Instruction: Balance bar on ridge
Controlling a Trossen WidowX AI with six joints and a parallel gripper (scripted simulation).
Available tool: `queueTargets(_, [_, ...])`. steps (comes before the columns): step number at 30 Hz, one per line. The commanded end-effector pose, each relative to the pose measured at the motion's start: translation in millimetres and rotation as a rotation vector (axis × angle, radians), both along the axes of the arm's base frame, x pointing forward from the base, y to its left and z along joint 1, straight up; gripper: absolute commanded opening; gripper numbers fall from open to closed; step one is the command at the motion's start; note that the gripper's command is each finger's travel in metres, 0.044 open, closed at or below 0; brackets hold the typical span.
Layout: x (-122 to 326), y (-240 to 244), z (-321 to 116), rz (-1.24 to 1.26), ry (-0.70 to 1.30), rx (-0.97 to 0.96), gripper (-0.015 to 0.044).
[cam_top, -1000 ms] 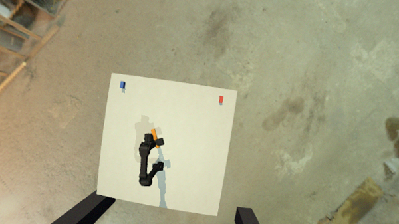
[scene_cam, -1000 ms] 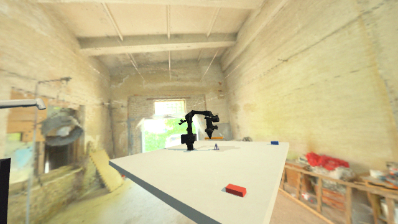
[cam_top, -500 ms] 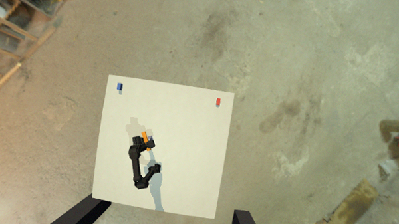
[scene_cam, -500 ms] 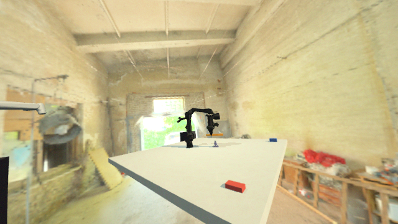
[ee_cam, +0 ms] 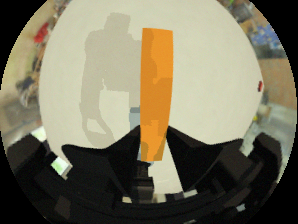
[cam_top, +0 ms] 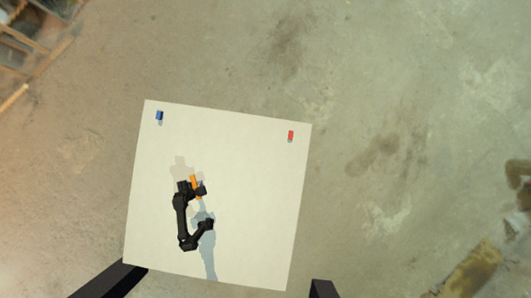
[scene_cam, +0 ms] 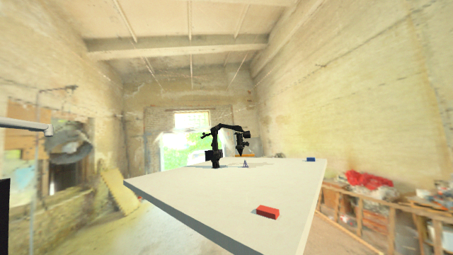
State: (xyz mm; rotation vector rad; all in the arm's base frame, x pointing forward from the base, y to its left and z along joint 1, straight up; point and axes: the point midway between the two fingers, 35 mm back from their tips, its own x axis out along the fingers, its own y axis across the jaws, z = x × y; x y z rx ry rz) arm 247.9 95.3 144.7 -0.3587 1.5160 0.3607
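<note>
Purple ridge [cam_top: 200, 183] [scene_cam: 245, 163] shows outside, not in wrist view.

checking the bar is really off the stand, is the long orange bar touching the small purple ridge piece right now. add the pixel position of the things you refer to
Apart: the exterior view shows the long orange bar [cam_top: 193, 181] [scene_cam: 249, 155] [ee_cam: 157, 85] above the small purple ridge piece [cam_top: 200, 183] [scene_cam: 245, 163], table surface between.

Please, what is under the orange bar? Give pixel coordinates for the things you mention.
Under the orange bar [cam_top: 193, 181] [scene_cam: 250, 155] [ee_cam: 157, 75], the exterior view shows a gap above the white table [cam_top: 249, 189] [scene_cam: 226, 184] [ee_cam: 210, 90]. The wrist view shows shadow beside it; whatever lies directly beneath is covered there.
</note>
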Motion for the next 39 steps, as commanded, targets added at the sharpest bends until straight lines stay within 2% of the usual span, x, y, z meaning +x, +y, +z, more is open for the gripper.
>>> queueTargets(1, [0,0,-6,-0.005,-0.001,0.003,0.0000])
queueTargets(13, [0,-1,-24,-0.005,-0.001,0.003,0.0000])
queueTargets(39, [0,0,-25,-0.005,-0.001,0.003,0.0000])
